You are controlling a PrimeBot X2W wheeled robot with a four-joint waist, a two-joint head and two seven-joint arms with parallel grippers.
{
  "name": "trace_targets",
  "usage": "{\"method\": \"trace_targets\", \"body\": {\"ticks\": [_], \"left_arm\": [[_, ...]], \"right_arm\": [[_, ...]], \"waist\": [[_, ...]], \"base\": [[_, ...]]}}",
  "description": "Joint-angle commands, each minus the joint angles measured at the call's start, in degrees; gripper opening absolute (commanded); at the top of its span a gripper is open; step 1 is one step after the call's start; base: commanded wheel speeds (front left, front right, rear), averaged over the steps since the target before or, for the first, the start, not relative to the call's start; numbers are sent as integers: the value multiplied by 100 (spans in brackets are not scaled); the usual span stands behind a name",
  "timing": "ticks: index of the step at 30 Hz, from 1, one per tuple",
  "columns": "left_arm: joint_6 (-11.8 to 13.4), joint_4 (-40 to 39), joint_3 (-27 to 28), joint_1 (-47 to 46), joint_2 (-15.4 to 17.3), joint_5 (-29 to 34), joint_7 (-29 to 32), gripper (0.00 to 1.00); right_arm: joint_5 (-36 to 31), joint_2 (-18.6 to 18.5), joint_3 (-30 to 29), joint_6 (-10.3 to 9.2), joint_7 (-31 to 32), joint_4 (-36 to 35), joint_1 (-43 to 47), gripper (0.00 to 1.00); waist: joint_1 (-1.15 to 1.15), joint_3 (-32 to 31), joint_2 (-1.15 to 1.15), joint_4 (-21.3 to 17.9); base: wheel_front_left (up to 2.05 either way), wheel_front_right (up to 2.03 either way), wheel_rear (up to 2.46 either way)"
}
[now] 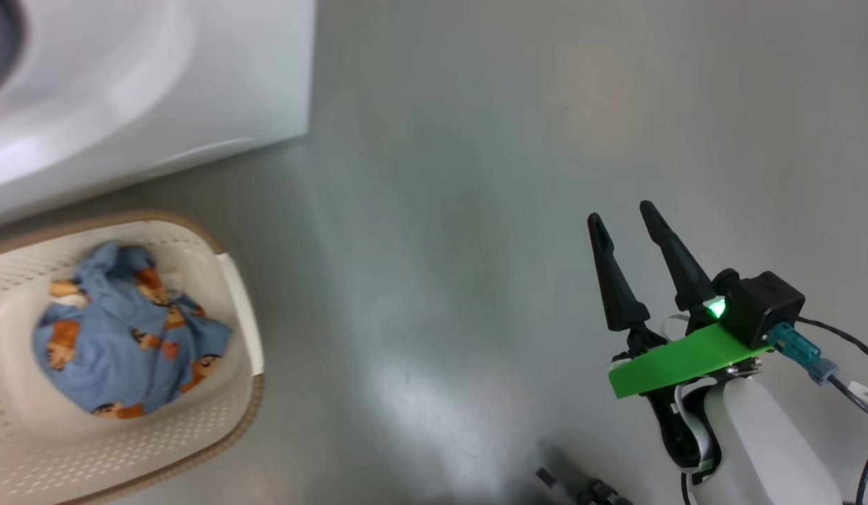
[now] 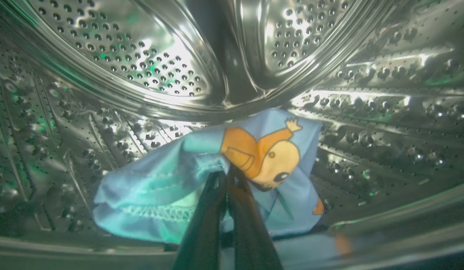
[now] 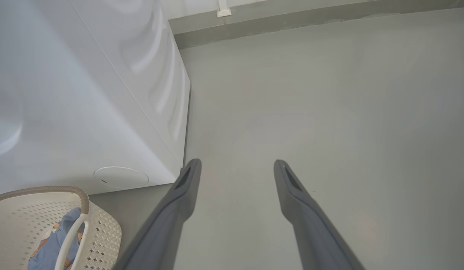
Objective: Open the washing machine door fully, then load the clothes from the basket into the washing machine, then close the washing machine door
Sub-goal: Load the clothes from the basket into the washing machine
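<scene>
Inside the steel perforated drum [image 2: 142,67] of the washing machine [image 1: 146,77], my left gripper [image 2: 227,176] is shut on a light blue piece of the clothes [image 2: 168,187] printed with an orange cartoon figure. More blue clothes [image 1: 125,330] lie bundled in the cream basket [image 1: 160,442] on the floor in front of the machine. My right gripper [image 1: 622,214] hangs open over bare floor to the right, holding nothing. In the right wrist view, that gripper [image 3: 236,163] points along the floor beside the machine [image 3: 86,93], with the basket [image 3: 104,228] at the lower left. The washing machine door is out of view.
Grey floor [image 1: 476,210] stretches to the right of the machine and basket. A wall base [image 3: 310,18] runs along the far side. A cable [image 1: 848,379] trails from my right wrist. A small dark object [image 1: 588,491] lies at the bottom edge.
</scene>
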Motion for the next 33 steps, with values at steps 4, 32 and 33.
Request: {"method": "trace_targets", "body": {"ticks": [4,32,33], "left_arm": [[149,-540,122,-90,498,103,-578,0],[166,-411,155,815,-184,-391,-1874,100],[172,-423,181,926,-264,-445,-1915,100]], "right_arm": [[113,6,177,25,-68,-145,7,100],[-162,-94,-297,25,-70,-98,106,100],[-178,-104,-333,25,-70,-99,126,100]], "waist": [[-1,387,0,-418],[-1,-358,0,292],[-1,-430,0,344]], "base": [[0,0,0],[0,0,0],[0,0,0]]}}
